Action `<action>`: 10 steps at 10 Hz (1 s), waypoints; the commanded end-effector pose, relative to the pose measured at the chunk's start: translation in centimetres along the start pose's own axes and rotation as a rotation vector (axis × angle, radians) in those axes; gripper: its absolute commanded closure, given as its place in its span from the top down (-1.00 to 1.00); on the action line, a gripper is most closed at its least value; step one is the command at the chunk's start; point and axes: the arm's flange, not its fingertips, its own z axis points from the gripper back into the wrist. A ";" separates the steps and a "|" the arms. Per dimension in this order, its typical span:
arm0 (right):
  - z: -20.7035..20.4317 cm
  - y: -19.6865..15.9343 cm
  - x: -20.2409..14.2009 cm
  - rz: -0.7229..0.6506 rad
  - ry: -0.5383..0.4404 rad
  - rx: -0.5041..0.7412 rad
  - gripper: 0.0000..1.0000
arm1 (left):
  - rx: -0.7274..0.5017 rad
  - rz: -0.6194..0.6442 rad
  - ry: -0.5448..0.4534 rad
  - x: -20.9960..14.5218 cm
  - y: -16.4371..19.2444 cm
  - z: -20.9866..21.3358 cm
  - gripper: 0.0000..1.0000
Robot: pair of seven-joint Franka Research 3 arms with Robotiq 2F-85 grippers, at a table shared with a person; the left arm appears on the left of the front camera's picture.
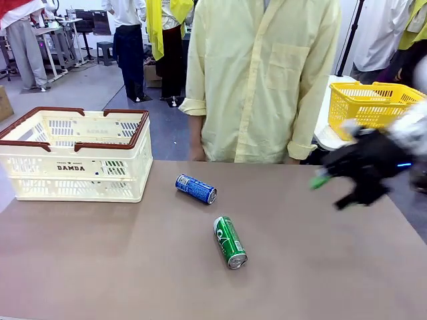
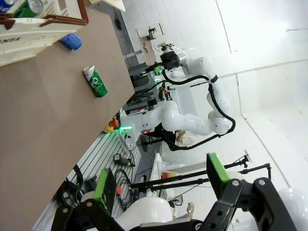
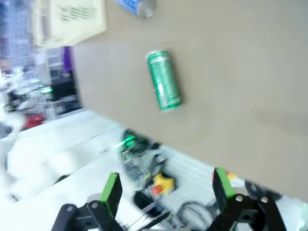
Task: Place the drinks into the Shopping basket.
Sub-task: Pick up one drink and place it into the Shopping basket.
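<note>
A green can [image 1: 230, 241] lies on its side mid-table, and a blue can [image 1: 195, 189] lies a little behind it to the left. Both show in the left wrist view, green can [image 2: 96, 82] and blue can [image 2: 71, 41], and in the right wrist view, green can [image 3: 164, 80] and blue can [image 3: 136, 6]. The cream Shopping basket [image 1: 75, 163] with a red-brown rim stands at the back left. My right gripper [image 1: 333, 181] hovers blurred above the table's right side, open and empty. My left gripper [image 2: 161, 185] is open, off the table, holding nothing.
A person in a yellow shirt [image 1: 260, 80] stands at the far edge behind the cans. A bright yellow mesh basket [image 1: 367, 105] sits on a side table at the back right. Bare brown tabletop [image 1: 120, 267] spreads in front.
</note>
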 end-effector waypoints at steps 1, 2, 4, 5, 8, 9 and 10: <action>9.8 -8.6 -0.6 -0.092 0.020 0.371 1.00 | -0.014 0.002 -0.012 0.1 -0.5 -0.2 1.00; 12.6 -12.5 -0.9 -0.110 -0.011 0.576 1.00 | -0.014 0.002 -0.012 0.1 -0.5 -0.2 1.00; 14.1 -16.6 -1.3 -0.100 -0.118 0.808 1.00 | -0.014 0.002 -0.012 0.1 -0.5 -0.2 1.00; 13.6 -17.5 -1.2 -0.085 -0.164 0.839 1.00 | -0.014 0.002 -0.012 0.1 -0.5 -0.2 1.00; 15.3 -16.1 -5.2 -0.128 -0.122 0.660 1.00 | -0.014 0.002 -0.012 0.1 -0.5 -0.2 1.00; 15.3 -16.1 -5.2 -0.128 -0.122 0.660 1.00 | -0.014 0.002 -0.012 0.1 -0.5 -0.2 1.00; 15.3 -16.1 -5.2 -0.128 -0.122 0.660 1.00 | -0.014 0.002 -0.012 0.1 -0.5 -0.2 1.00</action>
